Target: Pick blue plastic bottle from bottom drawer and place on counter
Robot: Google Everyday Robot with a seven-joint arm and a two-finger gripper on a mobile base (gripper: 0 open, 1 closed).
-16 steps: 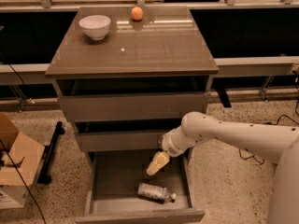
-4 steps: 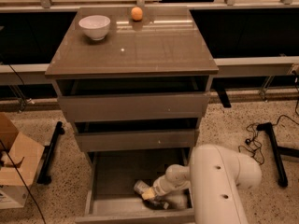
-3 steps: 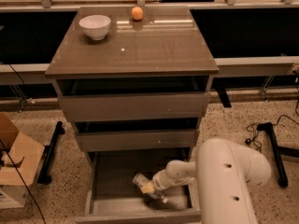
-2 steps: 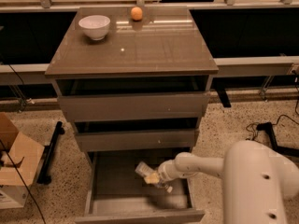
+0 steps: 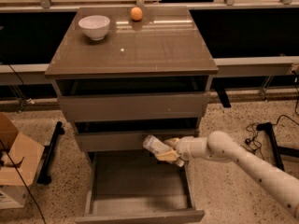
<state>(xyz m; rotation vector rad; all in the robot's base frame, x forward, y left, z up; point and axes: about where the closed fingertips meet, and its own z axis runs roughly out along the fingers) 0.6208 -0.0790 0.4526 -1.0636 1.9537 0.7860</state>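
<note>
The blue plastic bottle (image 5: 155, 144) is a small translucent greyish bottle, held tilted in my gripper (image 5: 169, 151). The gripper is shut on it, above the open bottom drawer (image 5: 140, 185) and in front of the middle drawer's front panel. My white arm reaches in from the lower right. The bottom drawer is pulled out and its inside shows nothing in it. The counter (image 5: 140, 45) is the glossy grey-brown top of the cabinet, well above the gripper.
A white bowl (image 5: 94, 26) and a small orange ball (image 5: 136, 13) stand at the back of the counter. A cardboard box (image 5: 16, 164) sits on the floor at the left. Cables and a black stand foot (image 5: 268, 134) lie at the right.
The gripper closed on the bottle in the drawer and lifted it up out of the drawer, to the height of the middle drawer's front. The arm has drawn back to the right.
</note>
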